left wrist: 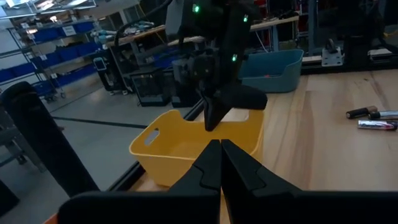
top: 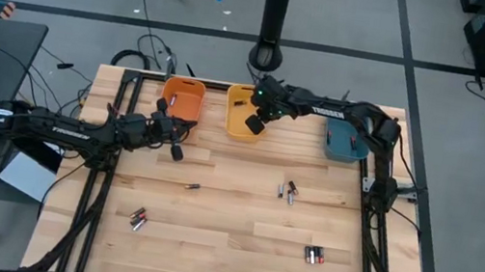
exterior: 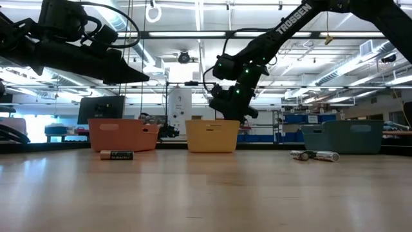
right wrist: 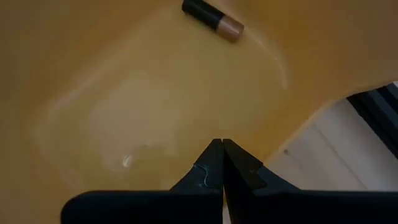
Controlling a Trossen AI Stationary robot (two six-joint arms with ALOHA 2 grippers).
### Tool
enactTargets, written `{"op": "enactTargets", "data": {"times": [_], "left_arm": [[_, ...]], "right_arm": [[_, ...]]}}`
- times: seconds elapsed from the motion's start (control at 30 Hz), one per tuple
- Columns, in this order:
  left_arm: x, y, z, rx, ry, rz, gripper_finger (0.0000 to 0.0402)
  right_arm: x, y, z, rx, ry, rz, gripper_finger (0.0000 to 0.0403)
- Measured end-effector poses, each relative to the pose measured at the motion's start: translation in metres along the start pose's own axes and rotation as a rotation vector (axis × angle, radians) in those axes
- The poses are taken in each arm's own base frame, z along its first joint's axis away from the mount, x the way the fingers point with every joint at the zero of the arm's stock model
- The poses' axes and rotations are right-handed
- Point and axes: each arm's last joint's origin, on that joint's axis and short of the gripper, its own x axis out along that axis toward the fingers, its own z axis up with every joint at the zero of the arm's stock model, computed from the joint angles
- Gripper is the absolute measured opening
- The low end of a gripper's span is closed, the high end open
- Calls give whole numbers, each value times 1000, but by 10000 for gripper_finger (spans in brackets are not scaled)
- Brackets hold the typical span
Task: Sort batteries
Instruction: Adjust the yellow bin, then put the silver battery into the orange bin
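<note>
Three bins line the desk's [top: 213, 200] far edge: orange bin [top: 184, 99], yellow bin [top: 244, 115], teal bin [top: 347, 143]. Right gripper [top: 253, 123] hangs over the yellow bin, fingers pressed together, empty; one battery [right wrist: 213, 19] lies inside. Left gripper [top: 175, 152] beside the orange bin, fingers closed, empty. Loose batteries [top: 287, 192] scatter across the desk.

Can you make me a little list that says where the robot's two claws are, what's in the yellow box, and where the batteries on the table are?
left gripper: shut, empty, beside the orange bin
right gripper: shut, empty, over the yellow bin
inside yellow bin: one dark battery with a copper end
loose batteries: single cell mid-table; cluster right of centre; pair front left; group front right
teal bin: back right; something with red on it inside
</note>
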Motion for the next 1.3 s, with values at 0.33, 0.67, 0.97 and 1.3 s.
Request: {"op": "enactTargets", "data": {"times": [0.33,0.67,0.97,1.3], "left_arm": [[0,-1,-1,-6,5,-14,10],[0,-1,-1,13,8,-17,10],[0,-1,1,1,-8,-14,10],[0,-1,1,-25,-9,-22,10]], "right_arm": [[-75,21,2,-52,-71,-12,9],[-137,88,-69,-150,-50,89,9],[-130,119,-133,-76,81,114,45],[-109,120,-165,104,117,46,103]]}}
